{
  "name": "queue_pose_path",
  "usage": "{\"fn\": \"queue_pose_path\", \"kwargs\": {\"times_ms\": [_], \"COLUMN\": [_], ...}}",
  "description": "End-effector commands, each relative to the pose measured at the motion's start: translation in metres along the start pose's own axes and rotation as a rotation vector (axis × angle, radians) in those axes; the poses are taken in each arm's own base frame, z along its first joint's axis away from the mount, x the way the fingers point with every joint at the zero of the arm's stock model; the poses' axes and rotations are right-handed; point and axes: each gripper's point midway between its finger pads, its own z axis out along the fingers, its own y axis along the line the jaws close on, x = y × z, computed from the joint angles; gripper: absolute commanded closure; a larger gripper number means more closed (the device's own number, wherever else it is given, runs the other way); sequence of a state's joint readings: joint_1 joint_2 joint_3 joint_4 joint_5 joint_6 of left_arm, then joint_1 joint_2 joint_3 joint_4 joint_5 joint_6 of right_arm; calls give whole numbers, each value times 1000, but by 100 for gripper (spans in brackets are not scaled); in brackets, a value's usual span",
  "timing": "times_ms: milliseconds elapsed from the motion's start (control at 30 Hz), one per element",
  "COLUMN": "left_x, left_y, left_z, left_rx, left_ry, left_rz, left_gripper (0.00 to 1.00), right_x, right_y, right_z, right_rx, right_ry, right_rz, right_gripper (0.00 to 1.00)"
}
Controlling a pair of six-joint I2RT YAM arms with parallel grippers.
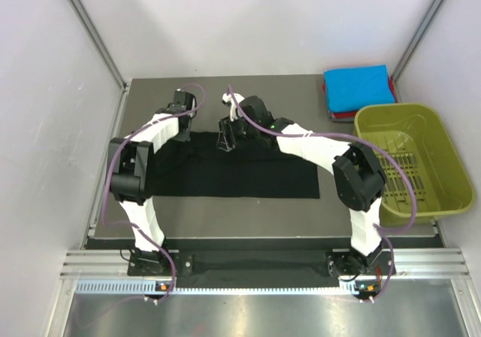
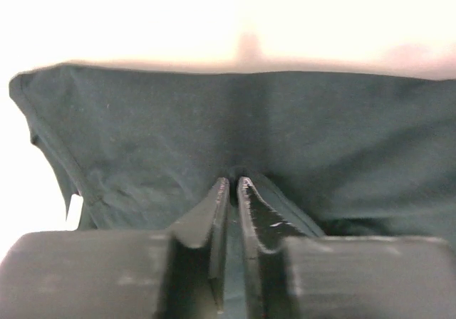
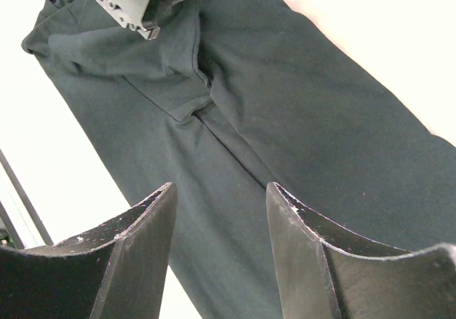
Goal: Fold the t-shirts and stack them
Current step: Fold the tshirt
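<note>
The black t-shirt (image 1: 248, 175) lies spread across the middle of the table, partly folded into a long strip. My left gripper (image 1: 186, 129) is at the shirt's far left edge. In the left wrist view the left gripper (image 2: 233, 180) is shut on a pinch of the black cloth (image 2: 142, 134). My right gripper (image 1: 225, 138) hovers over the far edge near the middle. In the right wrist view the right gripper (image 3: 220, 187) is open and empty above the shirt (image 3: 299, 105). A folded blue t-shirt (image 1: 358, 87) lies on a red one (image 1: 352, 115) at the back right.
An olive-green plastic basket (image 1: 443, 156) stands at the right edge of the table, next to the right arm's elbow. The folded stack sits just behind it. White walls enclose the table on the left, back and right.
</note>
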State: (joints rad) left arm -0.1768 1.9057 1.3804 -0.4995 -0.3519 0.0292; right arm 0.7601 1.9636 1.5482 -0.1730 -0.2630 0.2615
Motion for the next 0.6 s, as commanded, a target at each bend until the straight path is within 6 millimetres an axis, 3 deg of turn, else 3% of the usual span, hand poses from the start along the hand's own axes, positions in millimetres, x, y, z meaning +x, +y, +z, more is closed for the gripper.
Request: {"fn": "queue_pose_path", "kwargs": {"times_ms": [0, 200, 267, 333, 367, 400, 433, 500, 567], "left_x": [-10, -19, -1, 8, 27, 34, 37, 53, 65], "left_y": [20, 59, 66, 58, 52, 45, 31, 13, 13], "left_z": [0, -43, -59, -67, -68, -67, -72, -61, -56], "left_rx": [-120, -283, -316, -285, -272, -237, -148, -64, -71], "left_ry": [-16, -27, 51, 82, 134, 149, 145, 147, 169], "left_rz": [-35, -164, -186, -267, -298, -314, -349, -362, -384], "left_gripper": [78, 66, 66, 72, 78, 88, 91, 93, 100], "right_x": [-28, -28, -28, -22, -25, -22, -18, -18, -15], "right_y": [2, 7, 9, 16, 19, 22, 25, 30, 34], "right_z": [-15, -15, -11, -2, 0, 2, 6, 8, 11], "right_rx": [-5, -25, -38, -53, -59, -63, -67, -79, -94], "right_ry": [-71, -68, -61, -41, -44, -31, -19, -17, -12], "right_rz": [-18, 14, 36, 55, 54, 61, 64, 69, 73], "right_gripper": [46, 46, 46, 49, 51, 54, 55, 59, 61]}}
